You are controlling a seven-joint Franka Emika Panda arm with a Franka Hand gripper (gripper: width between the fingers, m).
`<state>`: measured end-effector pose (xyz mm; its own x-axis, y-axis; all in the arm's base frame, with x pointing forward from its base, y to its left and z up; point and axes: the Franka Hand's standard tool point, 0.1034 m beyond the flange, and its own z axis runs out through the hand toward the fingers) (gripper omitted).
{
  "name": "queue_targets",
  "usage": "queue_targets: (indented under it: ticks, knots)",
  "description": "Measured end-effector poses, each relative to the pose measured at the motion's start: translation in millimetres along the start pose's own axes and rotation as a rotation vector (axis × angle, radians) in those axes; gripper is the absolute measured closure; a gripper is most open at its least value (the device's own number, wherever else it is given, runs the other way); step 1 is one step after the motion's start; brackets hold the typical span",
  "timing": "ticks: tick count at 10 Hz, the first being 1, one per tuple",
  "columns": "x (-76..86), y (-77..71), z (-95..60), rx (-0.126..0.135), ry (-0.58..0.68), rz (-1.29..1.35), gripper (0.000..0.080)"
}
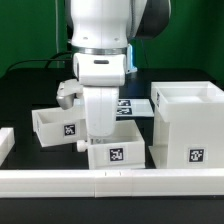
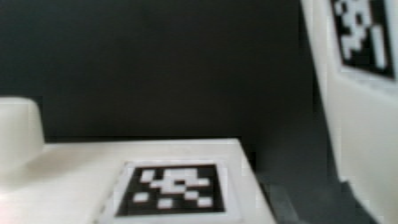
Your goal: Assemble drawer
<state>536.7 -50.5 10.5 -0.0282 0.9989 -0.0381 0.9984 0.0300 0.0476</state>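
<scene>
Housing (image 1: 186, 122), tall boxy white plastic, stands at the exterior view's right; one shallow white tagged tray (image 1: 118, 152) sits centre, another tray (image 1: 55, 124) left. Probably light, stiff, slick: grip a wall. Gripper (image 1: 100, 140) hangs at the centre tray, its opening impossible to tell; only the wrist view shows a tag (image 2: 175, 190) close.

Panda arm (image 1: 100, 35) enters the exterior view from 12 o'clock, last link vertical, wrist straight. Its gripper (image 1: 100, 138) points to 6 o'clock, low near the counter (image 1: 20, 100). Grey wrist fitting (image 1: 67, 93) sticks out toward 9 o'clock. Jaws' tips hidden; gap unreadable in both views.
</scene>
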Motion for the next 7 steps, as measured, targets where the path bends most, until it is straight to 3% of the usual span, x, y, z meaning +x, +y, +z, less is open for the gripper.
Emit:
queue_targets:
  ticks: [3, 6, 7]
  knots:
    - [1.2, -0.2, 1.6, -0.001, -0.001, 0.003, 0.0761]
    - [19.1, 0.9, 4.5, 0.000, -0.006, 0.001, 0.0761]
    - [16.8, 0.7, 4.6, 0.000, -0.007, 0.005, 0.0761]
